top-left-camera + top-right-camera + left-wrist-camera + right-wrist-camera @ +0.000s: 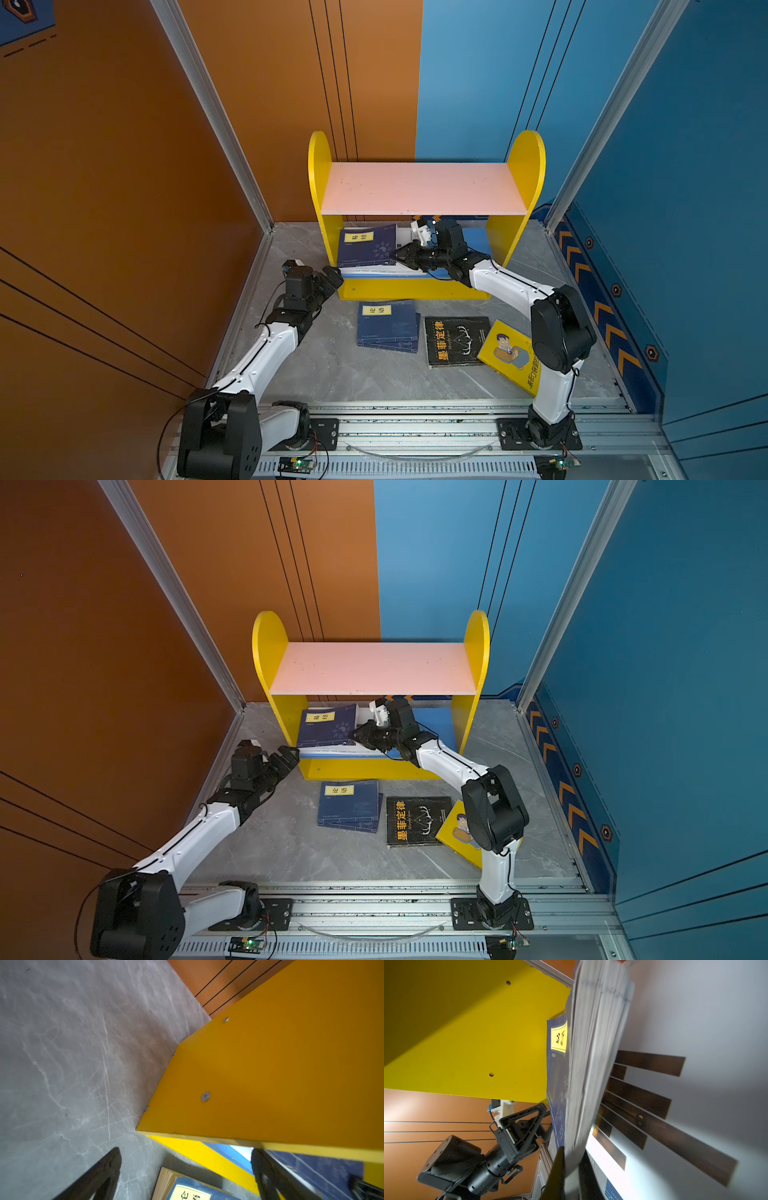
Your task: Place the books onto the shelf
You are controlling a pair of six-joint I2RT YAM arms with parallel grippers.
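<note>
Because the right claw is pinched shut on the page edge of a navy book lying on the blue lower board of the shelf, the coming move seems to turn on how that book lies from it. It stretches leftward from the closed jaws toward the left side panel, with its long axis running left to right along the shelf and the yellow label at the far end. The right wrist view shows the pages fanning away from the grip, so the held edge looks raised, though how far I cannot tell. A white book with dark blocks lies flat beneath it. The left claw stands wide and holds nothing; it sits at the front edge of that same panel, nearer the book's far side than the right arm is, and could steady it. Under the pink board headroom is limited, while the blue board is bare on the right. Out on the grey marbled worktop, in front of the shelf, lie a navy stack, a black book and a yellow book, the last partly hidden by the right arm.
</note>
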